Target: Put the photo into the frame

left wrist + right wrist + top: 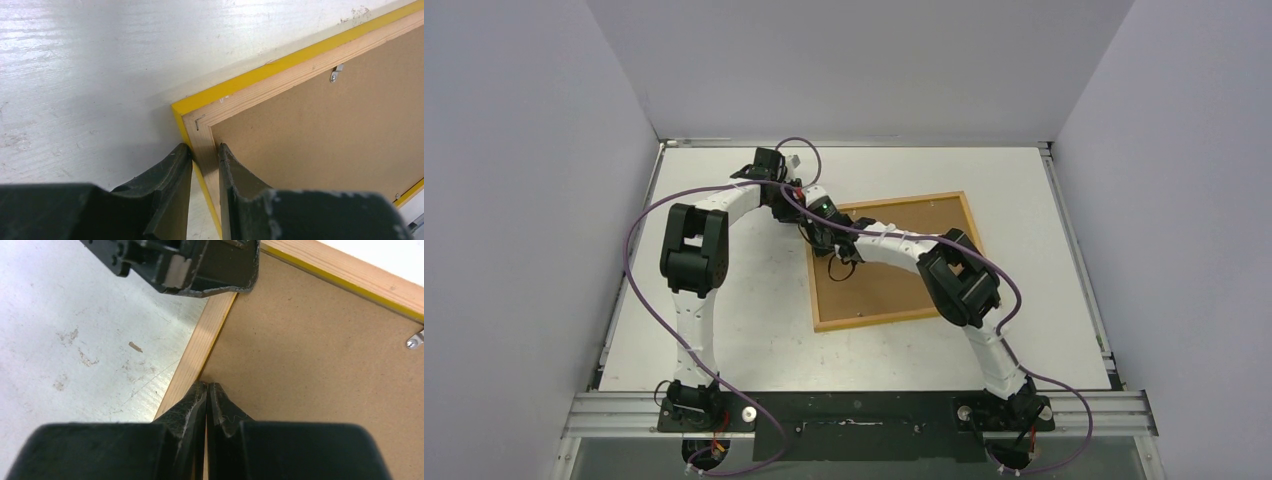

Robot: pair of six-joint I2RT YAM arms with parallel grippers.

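Note:
The frame [894, 203] lies face down on the table, its light-wood back up and its yellow edge showing [280, 64]. A brown backing board [894, 285] fills it. My left gripper [812, 222] is shut on the frame's left rail just below the far left corner, one finger outside and one inside the rail [204, 149]. My right gripper [822, 250] is nearly shut. Its tips [207, 385] touch the seam between the left rail [200, 352] and the backing board [310, 365]. The photo is not in view.
Small metal retaining tabs sit on the frame's back by the far rail [336, 74] [415, 341]. The left gripper's body [200, 265] hangs just ahead of the right fingers. White walls enclose the table [724, 330] on three sides.

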